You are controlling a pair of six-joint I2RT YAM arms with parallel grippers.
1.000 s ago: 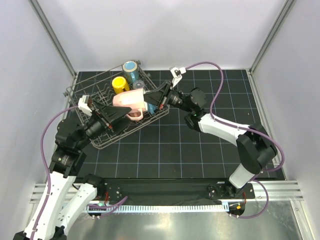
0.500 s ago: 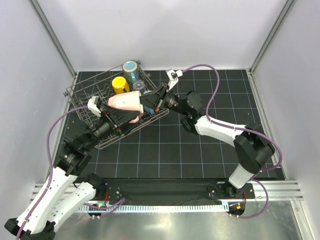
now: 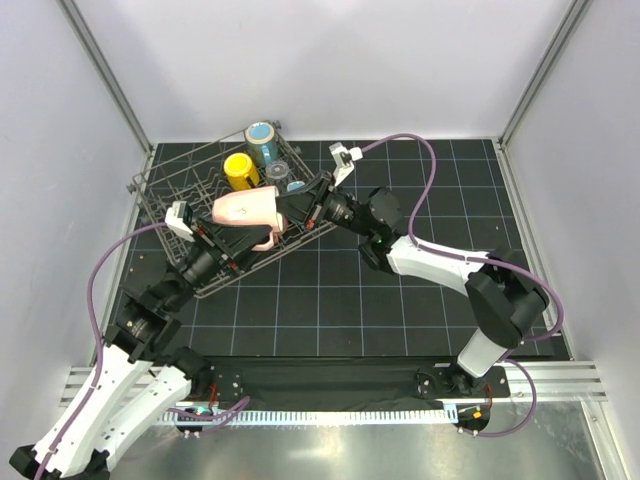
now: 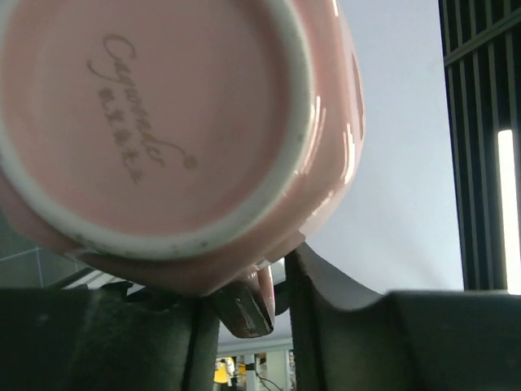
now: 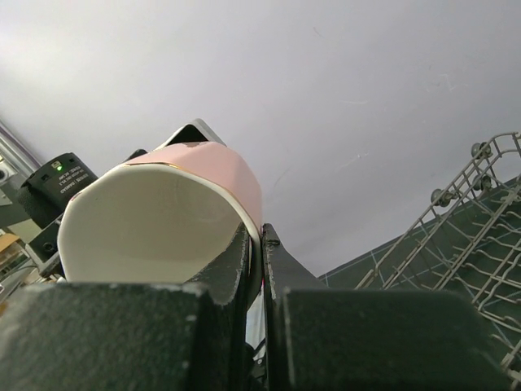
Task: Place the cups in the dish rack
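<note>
- Plainly, the right gripper (image 5: 259, 252) has its fingers pressed together on the rim wall of the pink mug (image 3: 245, 208), one finger inside the mouth and one outside.
- From the right wrist, the mug's white inside and open mouth face the camera.
- The left gripper (image 4: 273, 297) reaches along the mug's near side, past its base. Its fingers are drawn close, with a pink strip of the mug, seemingly the handle, between them.
- A thin dark line shows beside that strip, so I cannot tell whether the left fingers truly clamp it.
- From the left wrist, the mug's round base with a script mark fills most of the view.
- From above, the mug lies on its side between the two grippers, base toward the left arm and mouth toward the right arm, handle on its near side.
- It hangs over the near right part of the rack (image 3: 160, 200); whether it touches the wires I cannot tell.
- The yellow cup (image 3: 240, 168) stands in the rack just beyond the mug.
- The light blue cup (image 3: 262, 137) stands at the rack's far corner.
- The rack rests, turned at an angle, on the black gridded mat (image 3: 400, 300), at its far left.
</note>
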